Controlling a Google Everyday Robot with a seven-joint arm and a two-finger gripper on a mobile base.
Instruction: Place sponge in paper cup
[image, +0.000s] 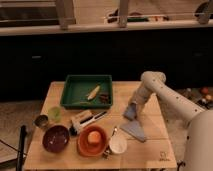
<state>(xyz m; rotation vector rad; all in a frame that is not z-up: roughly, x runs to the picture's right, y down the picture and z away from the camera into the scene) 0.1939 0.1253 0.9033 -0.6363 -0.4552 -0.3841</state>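
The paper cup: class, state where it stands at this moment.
In the camera view the paper cup stands near the front edge of the table, between the orange bowl and the grey cloth; the gripper is farther back, by the sponge.

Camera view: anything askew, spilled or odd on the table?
Nothing looks spilled or broken. Like the black-and-white utensil and the tan block, the pale-grey cloth lies skewed to the edges of the table, right of the paper cup. The gripper is at the sponge, just behind the cloth.
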